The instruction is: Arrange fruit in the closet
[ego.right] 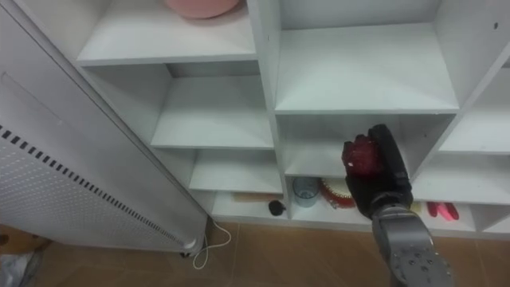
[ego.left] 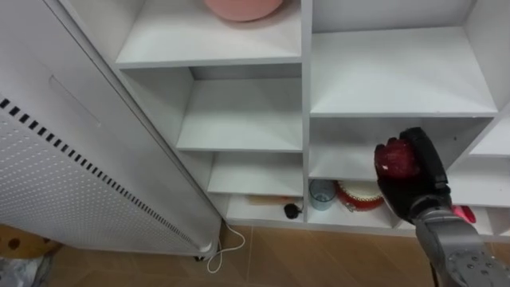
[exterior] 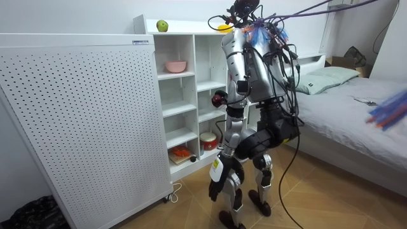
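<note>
My right hand (ego.left: 420, 182) is shut on a dark red, bumpy fruit (ego.left: 395, 159), held up in front of a lower compartment in the middle column of the white closet (ego.left: 303, 96). The room view has the same fruit (exterior: 219, 98) at waist height, close to the shelves. My left hand (exterior: 224, 181) hangs by my knee with relaxed fingers and holds nothing. A green apple (exterior: 162, 25) and a yellow fruit (exterior: 222, 27) lie on the closet's top. I stand facing the closet, right in front of it.
A pink bowl (ego.left: 243, 6) sits on an upper left shelf. The bottom shelf holds a bluish cup (ego.left: 321, 193), a red round container (ego.left: 360, 196) and red items (ego.left: 464, 213). A white perforated panel (ego.left: 64, 175) stands at left; a bed (exterior: 356, 102) lies to my right.
</note>
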`<state>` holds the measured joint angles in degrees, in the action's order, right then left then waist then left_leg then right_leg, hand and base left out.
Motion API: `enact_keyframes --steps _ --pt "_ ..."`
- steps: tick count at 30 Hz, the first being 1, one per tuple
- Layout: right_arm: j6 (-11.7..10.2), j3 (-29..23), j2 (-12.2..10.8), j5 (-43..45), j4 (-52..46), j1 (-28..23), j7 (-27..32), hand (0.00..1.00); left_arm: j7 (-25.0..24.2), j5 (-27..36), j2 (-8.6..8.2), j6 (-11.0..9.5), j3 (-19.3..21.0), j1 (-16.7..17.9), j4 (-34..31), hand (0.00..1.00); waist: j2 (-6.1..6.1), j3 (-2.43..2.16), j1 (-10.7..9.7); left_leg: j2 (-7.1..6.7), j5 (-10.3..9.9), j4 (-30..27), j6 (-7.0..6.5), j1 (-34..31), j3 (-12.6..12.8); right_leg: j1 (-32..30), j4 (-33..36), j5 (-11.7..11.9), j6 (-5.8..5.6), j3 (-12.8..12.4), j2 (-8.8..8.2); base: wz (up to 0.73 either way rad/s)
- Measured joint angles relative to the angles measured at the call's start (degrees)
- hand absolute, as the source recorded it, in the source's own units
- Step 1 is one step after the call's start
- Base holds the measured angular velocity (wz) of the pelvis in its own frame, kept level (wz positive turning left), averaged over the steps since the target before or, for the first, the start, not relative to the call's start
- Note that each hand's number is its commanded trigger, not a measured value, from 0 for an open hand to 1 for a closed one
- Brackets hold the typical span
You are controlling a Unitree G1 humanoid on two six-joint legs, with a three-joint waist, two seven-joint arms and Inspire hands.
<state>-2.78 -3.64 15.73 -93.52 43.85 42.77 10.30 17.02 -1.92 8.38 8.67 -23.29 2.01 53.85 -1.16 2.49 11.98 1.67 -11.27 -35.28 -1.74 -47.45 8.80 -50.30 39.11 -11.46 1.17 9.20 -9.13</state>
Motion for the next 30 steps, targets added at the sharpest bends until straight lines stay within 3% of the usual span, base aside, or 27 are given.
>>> enact_keyframes --steps 15,20,30 --pt "-2.89 -0.02 -0.03 0.56 -3.02 0.65 8.9 0.0 0.53 -0.42 0.37 -0.6 0.02 2.03 -1.03 0.0 -0.2 -0.28 -0.35 0.32 -0.46 -2.45 -0.1 0.41 0.31 0.32 1.89 0.0 0.05 -0.78 0.19 -0.01" --pt "-3.83 -0.13 0.19 0.54 -3.03 0.69 9.69 0.0 1.03 -0.45 0.33 -0.64 -0.19 3.13 -1.0 0.0 -0.72 -0.62 -0.41 0.56 -1.26 -3.67 -0.42 0.14 0.4 0.36 2.77 -0.19 0.0 -0.72 0.02 -0.03" --pt "-3.89 -3.35 0.32 0.3 -2.99 0.77 10.3 0.0 0.75 -1.13 0.42 -1.56 0.19 3.2 -1.16 0.0 -0.85 -0.63 -0.93 0.53 -1.44 -4.19 -0.64 -0.11 0.51 0.2 3.64 -0.97 -0.13 -0.35 -0.62 0.03"
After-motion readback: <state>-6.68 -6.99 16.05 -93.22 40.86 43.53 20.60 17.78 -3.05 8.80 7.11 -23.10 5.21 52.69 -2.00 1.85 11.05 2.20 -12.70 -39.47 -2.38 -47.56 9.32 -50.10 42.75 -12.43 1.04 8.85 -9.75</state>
